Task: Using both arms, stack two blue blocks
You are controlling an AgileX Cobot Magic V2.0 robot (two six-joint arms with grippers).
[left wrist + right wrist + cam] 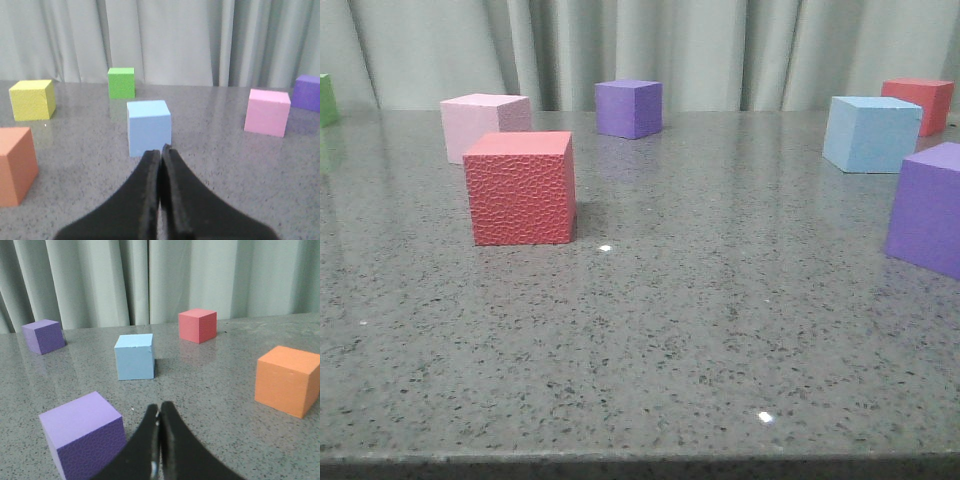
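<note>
Grey speckled table [650,330], and the front view catches only one blue block [871,133], far right near a red cube [921,103] and a purple cube [927,208]; neither arm shows there. The left wrist view picks up another blue block [148,128], sitting apart just ahead of the left gripper [161,150], whose fingers are pressed together on nothing. Same story on the right wrist view: right gripper [159,412] closed and empty, blue block [134,356] ahead, an orange cube [287,380] off to one side.

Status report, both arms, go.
Left gripper shut, empty, blue block right ahead. Right gripper shut, empty, second blue block ahead, purple cube beside the gripper. Nothing stacked yet.
</note>
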